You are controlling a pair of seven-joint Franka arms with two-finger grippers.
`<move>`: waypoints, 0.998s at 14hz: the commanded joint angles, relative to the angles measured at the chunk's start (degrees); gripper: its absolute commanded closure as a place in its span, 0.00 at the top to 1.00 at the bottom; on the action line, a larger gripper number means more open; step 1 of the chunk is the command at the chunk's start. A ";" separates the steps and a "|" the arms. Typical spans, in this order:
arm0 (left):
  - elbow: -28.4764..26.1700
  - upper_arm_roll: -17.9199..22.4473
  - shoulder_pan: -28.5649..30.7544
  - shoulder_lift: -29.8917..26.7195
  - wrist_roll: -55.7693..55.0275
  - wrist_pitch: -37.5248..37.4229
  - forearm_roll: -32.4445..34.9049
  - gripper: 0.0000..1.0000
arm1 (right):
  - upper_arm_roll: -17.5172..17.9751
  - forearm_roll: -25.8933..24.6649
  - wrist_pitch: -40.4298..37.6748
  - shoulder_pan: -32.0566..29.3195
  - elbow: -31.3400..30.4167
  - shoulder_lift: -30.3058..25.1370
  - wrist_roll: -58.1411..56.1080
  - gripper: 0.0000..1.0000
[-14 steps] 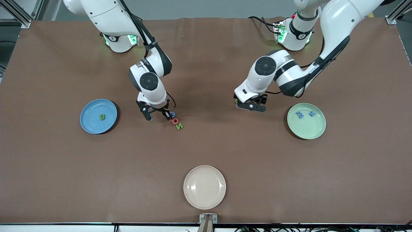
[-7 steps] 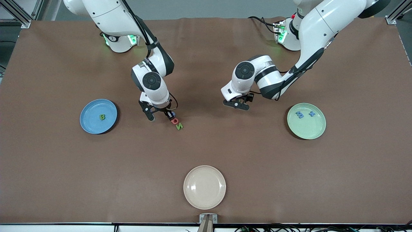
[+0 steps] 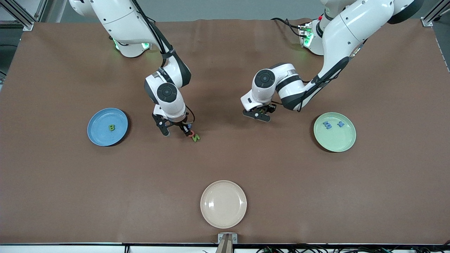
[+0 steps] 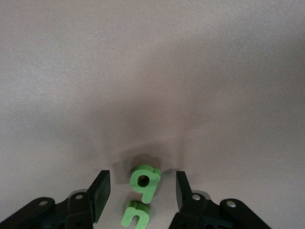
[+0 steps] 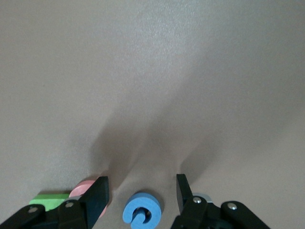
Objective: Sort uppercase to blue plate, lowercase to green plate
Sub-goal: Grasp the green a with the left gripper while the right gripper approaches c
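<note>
Both arms have crept toward frame centre since earlier. Near to far: cream plate (image 3: pixel 223 204) idle at bottom; right gripper (image 3: pixel 174 129), jaws apart, straddles blue G (image 5: pixel 142 213), pink Q (image 5: pixel 86 189) touching one finger — risk of dragging it. Left gripper (image 3: pixel 257 115), jaws apart, brackets green lowercase letter (image 4: pixel 144 180); second green piece (image 4: pixel 135 214) beside may snag. Blue plate (image 3: pixel 95 138) holds B (image 3: pixel 111 127); green plate (image 3: pixel 342 144) holds two blue letters.

Matt brown table (image 3: pixel 70 182); glossy cream plate (image 3: pixel 223 204)

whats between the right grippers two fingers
The blue G lies on the table between the right gripper's open fingers, shown in the right wrist view.
</note>
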 commanded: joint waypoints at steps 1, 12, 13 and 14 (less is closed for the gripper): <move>0.47 0.21 -0.31 0.67 -0.72 0.84 1.41 0.52 | -0.78 -1.53 -0.01 0.21 1.03 1.35 1.48 0.67; 0.73 0.92 1.10 0.06 0.77 2.51 2.11 0.08 | -0.78 -1.53 -9.15 -1.37 3.84 0.99 -2.39 0.67; 0.82 0.83 1.19 -0.81 1.73 2.51 1.24 0.08 | -0.78 -1.53 -9.06 -1.28 3.84 1.08 -2.12 0.67; 0.82 -0.04 2.67 -1.34 2.52 2.16 1.06 0.08 | -0.78 -1.53 -8.72 -1.11 3.84 1.08 -1.95 0.67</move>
